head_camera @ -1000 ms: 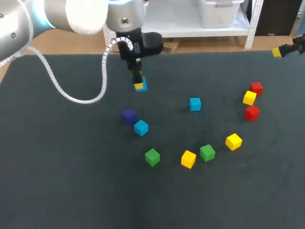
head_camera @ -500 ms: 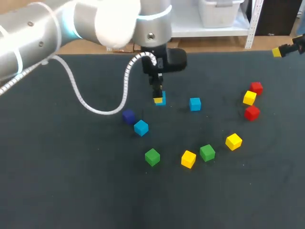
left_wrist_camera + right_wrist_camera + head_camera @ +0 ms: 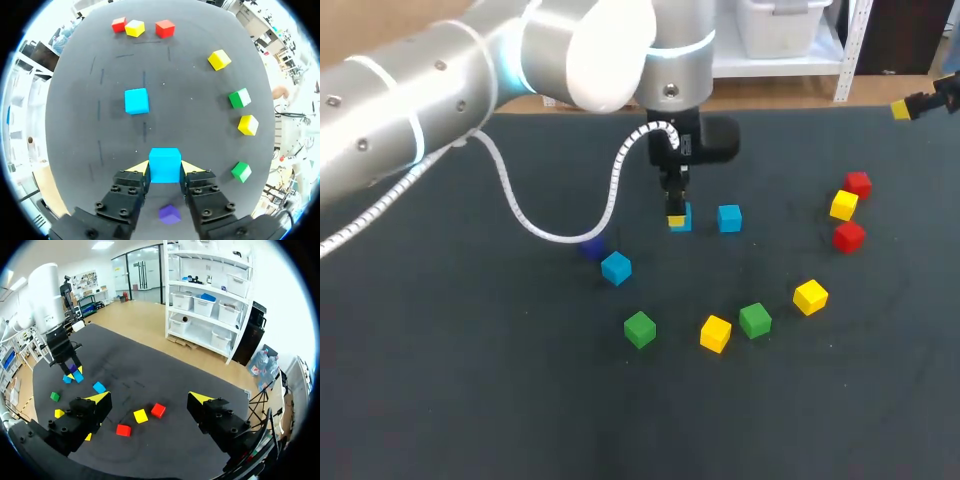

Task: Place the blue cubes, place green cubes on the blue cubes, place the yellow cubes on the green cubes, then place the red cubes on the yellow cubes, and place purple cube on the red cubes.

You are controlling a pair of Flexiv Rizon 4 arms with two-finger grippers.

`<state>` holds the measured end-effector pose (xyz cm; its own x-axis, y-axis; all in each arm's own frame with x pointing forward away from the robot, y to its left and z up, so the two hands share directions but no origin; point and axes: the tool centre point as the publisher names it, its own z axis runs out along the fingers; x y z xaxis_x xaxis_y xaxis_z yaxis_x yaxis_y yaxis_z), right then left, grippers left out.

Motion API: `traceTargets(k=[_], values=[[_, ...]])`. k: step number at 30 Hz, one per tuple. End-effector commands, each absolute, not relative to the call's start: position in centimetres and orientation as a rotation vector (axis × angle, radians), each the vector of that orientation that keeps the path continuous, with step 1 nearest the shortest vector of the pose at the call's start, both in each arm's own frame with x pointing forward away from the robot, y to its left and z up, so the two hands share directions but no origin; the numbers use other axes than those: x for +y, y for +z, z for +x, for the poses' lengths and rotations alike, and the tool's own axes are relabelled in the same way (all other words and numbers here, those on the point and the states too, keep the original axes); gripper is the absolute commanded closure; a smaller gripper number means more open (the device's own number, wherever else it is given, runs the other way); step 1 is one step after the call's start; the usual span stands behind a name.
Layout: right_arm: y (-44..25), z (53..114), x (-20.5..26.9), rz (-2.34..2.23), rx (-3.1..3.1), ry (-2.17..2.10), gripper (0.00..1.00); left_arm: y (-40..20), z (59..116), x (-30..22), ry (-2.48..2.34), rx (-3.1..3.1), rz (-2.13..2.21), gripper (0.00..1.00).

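Observation:
My left gripper [image 3: 676,216] is shut on a blue cube [image 3: 165,165], low over the table and just left of a second blue cube [image 3: 729,218]. A third blue cube [image 3: 616,268] lies nearer the front, with the purple cube [image 3: 590,246] beside it, partly behind my arm's cable. Two green cubes [image 3: 640,329] [image 3: 755,320] and two yellow cubes [image 3: 716,333] [image 3: 810,296] form an arc at the front. Two red cubes [image 3: 858,184] [image 3: 848,237] flank a third yellow cube [image 3: 843,205] at the right. My right gripper [image 3: 150,398] hangs open and empty beyond the table's far right corner.
The white cable [image 3: 550,232] of my left arm loops down over the table left of the held cube. Bare dark tabletop [image 3: 450,380] stretches across the left and the front.
My left arm has carried the blue cube to the right and a little nearer, from the far left-centre to beside the second blue cube. The right arm has kept still.

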<state>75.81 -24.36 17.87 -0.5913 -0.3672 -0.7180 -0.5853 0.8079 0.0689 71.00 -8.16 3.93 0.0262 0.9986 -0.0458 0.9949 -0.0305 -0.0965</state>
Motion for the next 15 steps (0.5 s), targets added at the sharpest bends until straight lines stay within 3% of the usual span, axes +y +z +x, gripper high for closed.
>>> traceTargets(k=[1, 15], values=[[17.9, 75.8, -24.3, -0.697, 2.265, 0.386, 0.0, 3.9, 71.9, -9.4, 0.169, -2.108, -2.199, 1.0], [17.9, 75.8, -24.3, -0.697, 2.265, 0.386, 0.0, 2.2, 71.7, -11.0, 0.145, -2.08, -2.198, 1.0]])
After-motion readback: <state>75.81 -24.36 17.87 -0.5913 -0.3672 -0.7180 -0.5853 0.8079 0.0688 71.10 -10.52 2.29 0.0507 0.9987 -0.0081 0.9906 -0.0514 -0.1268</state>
